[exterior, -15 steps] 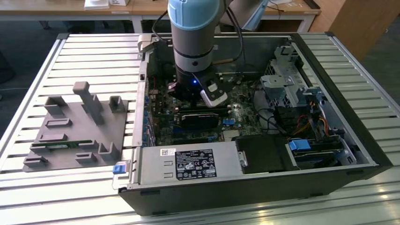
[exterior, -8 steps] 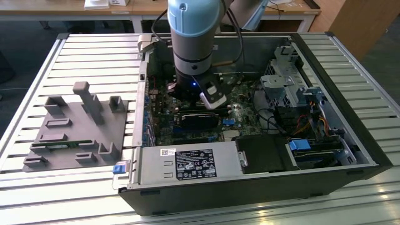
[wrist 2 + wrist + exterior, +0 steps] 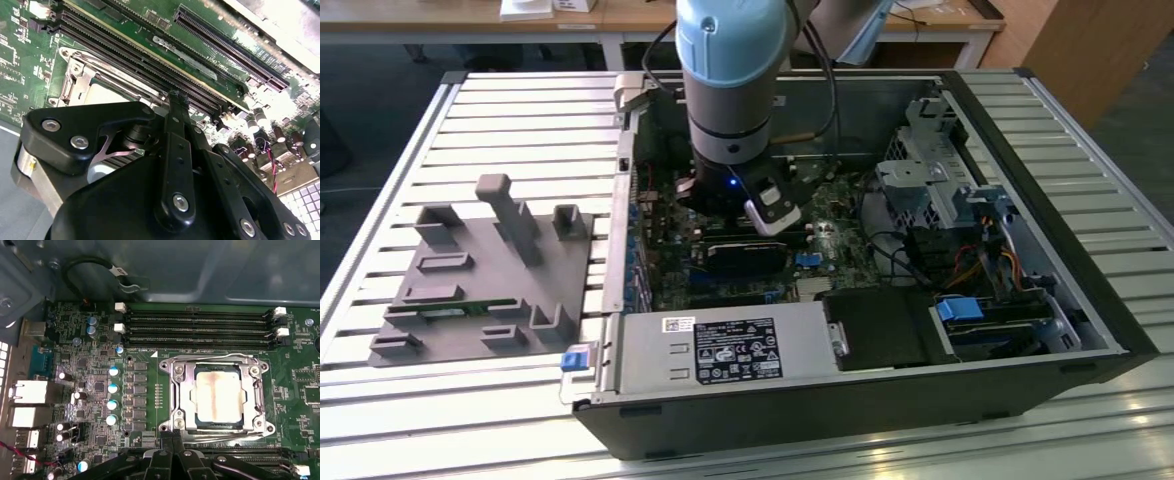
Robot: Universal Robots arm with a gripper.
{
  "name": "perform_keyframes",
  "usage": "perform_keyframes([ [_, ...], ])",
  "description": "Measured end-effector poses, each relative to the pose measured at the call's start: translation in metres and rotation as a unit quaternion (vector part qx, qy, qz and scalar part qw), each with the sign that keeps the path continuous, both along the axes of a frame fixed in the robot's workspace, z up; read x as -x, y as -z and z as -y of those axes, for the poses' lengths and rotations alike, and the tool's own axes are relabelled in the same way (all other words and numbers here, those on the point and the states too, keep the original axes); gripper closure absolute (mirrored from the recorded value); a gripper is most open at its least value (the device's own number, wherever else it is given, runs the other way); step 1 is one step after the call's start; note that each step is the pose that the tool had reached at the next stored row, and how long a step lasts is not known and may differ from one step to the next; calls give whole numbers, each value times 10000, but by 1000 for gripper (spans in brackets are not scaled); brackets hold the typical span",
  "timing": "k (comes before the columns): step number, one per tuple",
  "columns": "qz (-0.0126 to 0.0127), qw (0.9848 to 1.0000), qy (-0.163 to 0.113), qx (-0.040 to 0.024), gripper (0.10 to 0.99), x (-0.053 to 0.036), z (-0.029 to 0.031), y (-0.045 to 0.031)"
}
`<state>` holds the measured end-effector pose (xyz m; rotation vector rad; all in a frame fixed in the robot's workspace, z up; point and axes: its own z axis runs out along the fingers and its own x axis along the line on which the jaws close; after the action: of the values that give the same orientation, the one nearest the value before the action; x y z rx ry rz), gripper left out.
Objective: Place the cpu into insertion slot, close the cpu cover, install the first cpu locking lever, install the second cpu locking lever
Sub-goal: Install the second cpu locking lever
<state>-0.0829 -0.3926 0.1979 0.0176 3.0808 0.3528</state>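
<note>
Operator: Hand (image 3: 172, 452) status?

Technician: Fingers pressed together, nothing pinched between them. In the first wrist view the tips sit at the edge of the insertion slot (image 3: 175, 405), just beside the cpu cover (image 3: 217, 361).

Operator: Chip location?

Technician: The cpu (image 3: 218, 396) lies flat in the insertion slot, pale metal top facing up. The cpu cover is lowered around it as a silvery frame. Long black memory slots (image 3: 200, 325) run just beyond the socket.

Operator: Surroundings?

Technician: In the exterior view the arm (image 3: 734, 90) reaches down into an open computer case (image 3: 854, 400) lying on a slatted metal bench (image 3: 520, 110). A grey fixture block (image 3: 480, 280) rests on the bench at the exterior view's left. Wooden desks (image 3: 627, 18) stand farther back.
</note>
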Motion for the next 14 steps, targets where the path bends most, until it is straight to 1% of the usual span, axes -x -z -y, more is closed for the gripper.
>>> perform_keyframes([
  [4, 0, 10000, 1, -33, 980, 4, 1, 21],
  [14, 0, 10000, 0, -63, 980, 26, -6, 42],
])
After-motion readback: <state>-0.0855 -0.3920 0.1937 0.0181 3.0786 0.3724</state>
